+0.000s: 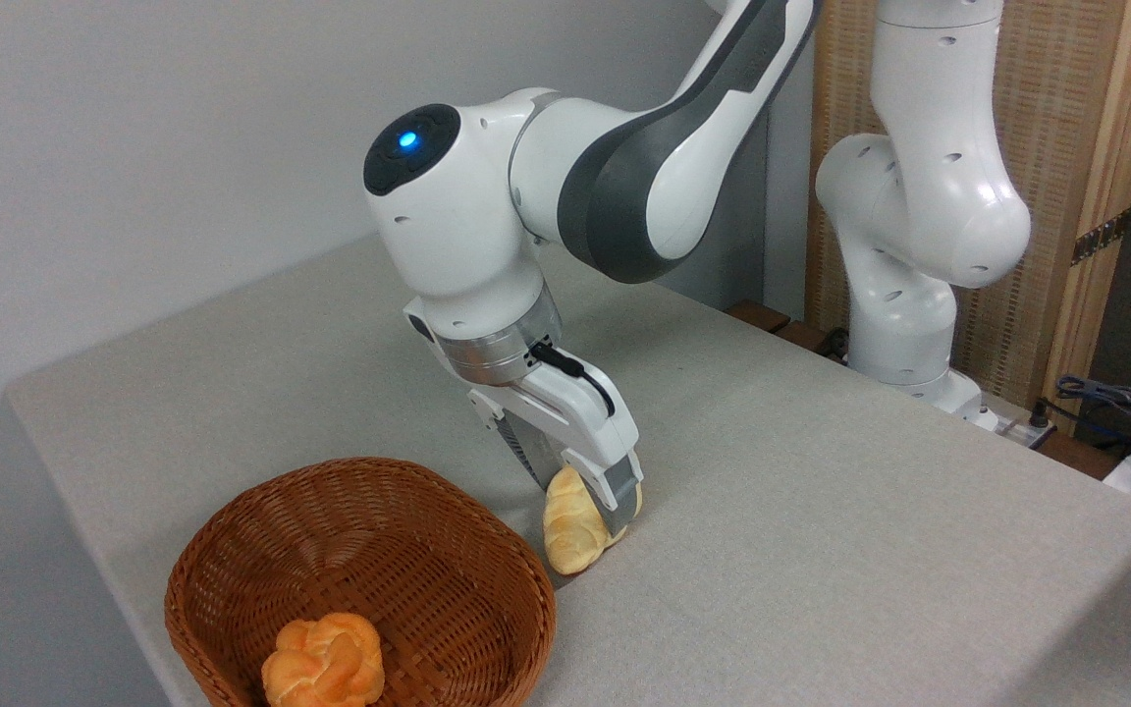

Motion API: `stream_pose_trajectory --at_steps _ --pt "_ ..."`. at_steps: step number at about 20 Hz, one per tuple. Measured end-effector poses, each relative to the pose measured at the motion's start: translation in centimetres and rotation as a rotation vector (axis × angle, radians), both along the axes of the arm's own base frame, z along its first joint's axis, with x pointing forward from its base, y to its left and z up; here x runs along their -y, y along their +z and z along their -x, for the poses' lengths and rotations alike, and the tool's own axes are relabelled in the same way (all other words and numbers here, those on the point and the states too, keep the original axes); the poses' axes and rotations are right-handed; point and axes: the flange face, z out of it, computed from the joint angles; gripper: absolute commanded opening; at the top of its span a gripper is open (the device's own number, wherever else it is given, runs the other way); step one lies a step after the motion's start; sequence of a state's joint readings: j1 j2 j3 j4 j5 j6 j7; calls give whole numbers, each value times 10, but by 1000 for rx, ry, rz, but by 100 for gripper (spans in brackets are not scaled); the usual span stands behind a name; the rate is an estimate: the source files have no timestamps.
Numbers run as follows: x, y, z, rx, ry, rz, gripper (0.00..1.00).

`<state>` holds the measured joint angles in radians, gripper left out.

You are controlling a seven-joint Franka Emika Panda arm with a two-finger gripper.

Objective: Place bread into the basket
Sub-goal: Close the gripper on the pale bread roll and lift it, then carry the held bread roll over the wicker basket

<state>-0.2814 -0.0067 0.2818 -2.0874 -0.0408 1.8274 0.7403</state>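
Grey cloth counter (821, 491): fingers (593, 491) open around the pale braided loaf of bread (570, 530), just beside the round brown wicker basket (516, 579). Grasp starting; next, lift over the rim.

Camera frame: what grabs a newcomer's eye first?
The white arm dominates the centre, its tool down at the table, open around a pale bread loaf just right of the basket. The brown wicker basket sits at the front left edge, holding a round orange bun.
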Motion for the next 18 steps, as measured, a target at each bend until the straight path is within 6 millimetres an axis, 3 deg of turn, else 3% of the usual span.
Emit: stream_pose_trajectory --at_steps 12,15,18 --pt "1 5 2 -6 -4 3 35" --pt "3 17 9 -18 -10 11 36" --pt "16 43 12 3 -39 20 37"
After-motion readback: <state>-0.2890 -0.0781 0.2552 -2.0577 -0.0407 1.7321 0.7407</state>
